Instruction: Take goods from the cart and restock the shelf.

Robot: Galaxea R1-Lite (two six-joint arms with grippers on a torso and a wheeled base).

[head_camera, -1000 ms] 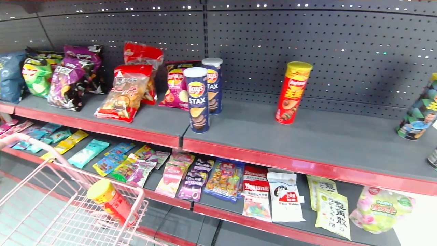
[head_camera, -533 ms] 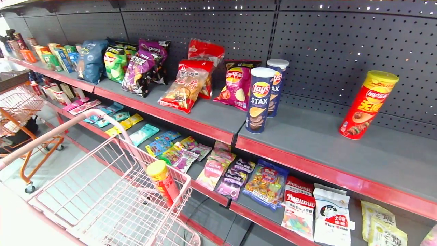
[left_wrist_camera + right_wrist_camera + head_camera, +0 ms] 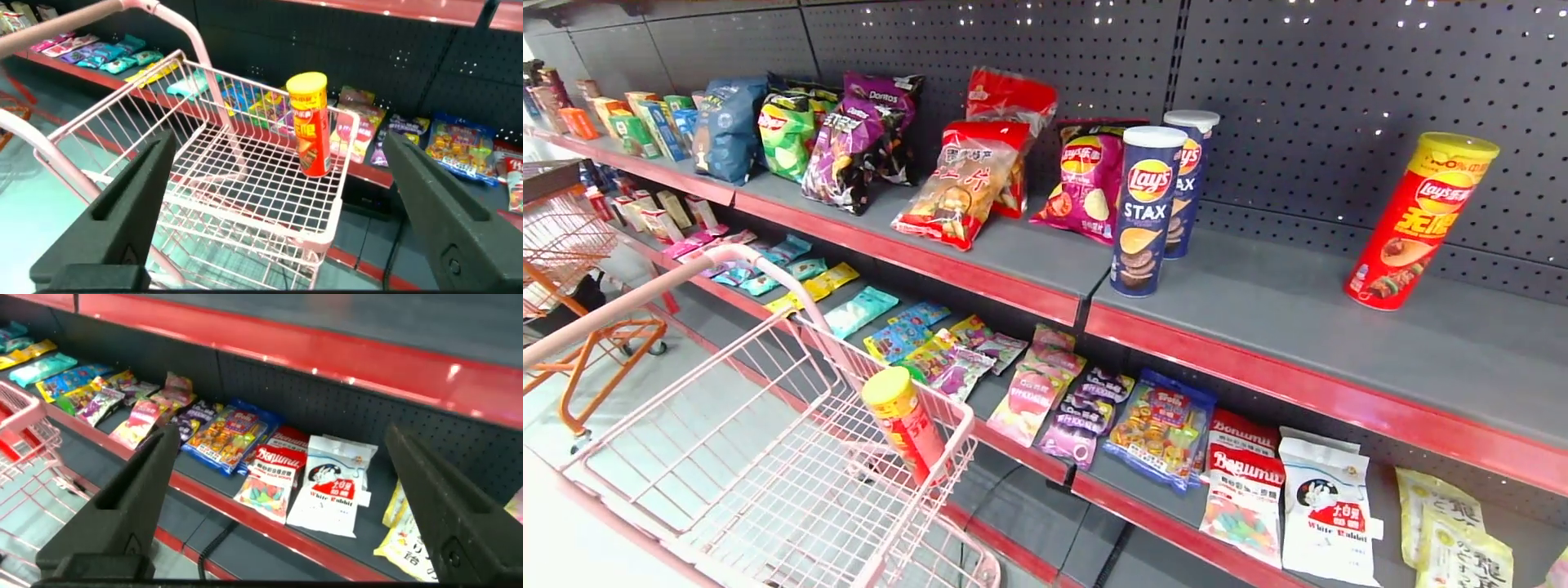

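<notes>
A red chip can with a yellow lid stands upright in the front corner of the pink wire cart, at the lower left of the head view. In the left wrist view the same can stands in the cart's basket, beyond and below my left gripper, which is open and holds nothing. A matching red can stands on the grey upper shelf to the right of two blue cans. My right gripper is open before the lower shelf's snack packets.
Chip bags fill the upper shelf's left part; bare shelf lies between the blue cans and the red can. Candy packets cover the lower shelf. An orange cart stands at the far left.
The head camera has swung left and down, bringing more of the pink cart and the aisle into view. The cans and bags have kept their places.
</notes>
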